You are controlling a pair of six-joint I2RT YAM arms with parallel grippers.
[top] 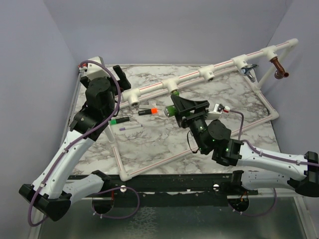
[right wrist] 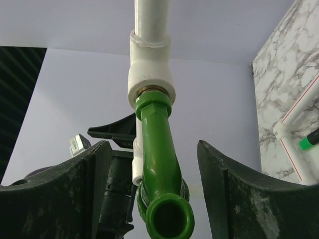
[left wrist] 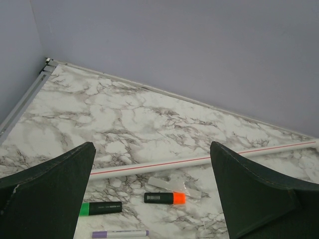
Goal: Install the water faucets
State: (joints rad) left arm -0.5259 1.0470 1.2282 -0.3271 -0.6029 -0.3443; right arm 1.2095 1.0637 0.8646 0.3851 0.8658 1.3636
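Note:
The bright green faucet (right wrist: 157, 164) sits with its base in a white tee fitting (right wrist: 149, 74) on the pipe. My right gripper (right wrist: 154, 196) is open, one finger on each side of the faucet with gaps on both sides. In the top view the green faucet (top: 173, 93) is at the second tee from the left, right in front of my right gripper (top: 173, 106). A chrome faucet (top: 247, 71) and a copper-brown faucet (top: 280, 69) hang from tees further right. My left gripper (top: 120, 77) is open and empty above the table's back left; it also shows in the left wrist view (left wrist: 152, 199).
The white pipe frame (top: 199, 149) lies across the marble table, with its raised rail (top: 219, 65) at the back. An orange-capped marker (left wrist: 164, 198), a green-capped marker (left wrist: 99, 208) and a purple pen (left wrist: 119, 233) lie near a pipe (left wrist: 149, 166). An open tee (top: 134, 102) is on the rail's left.

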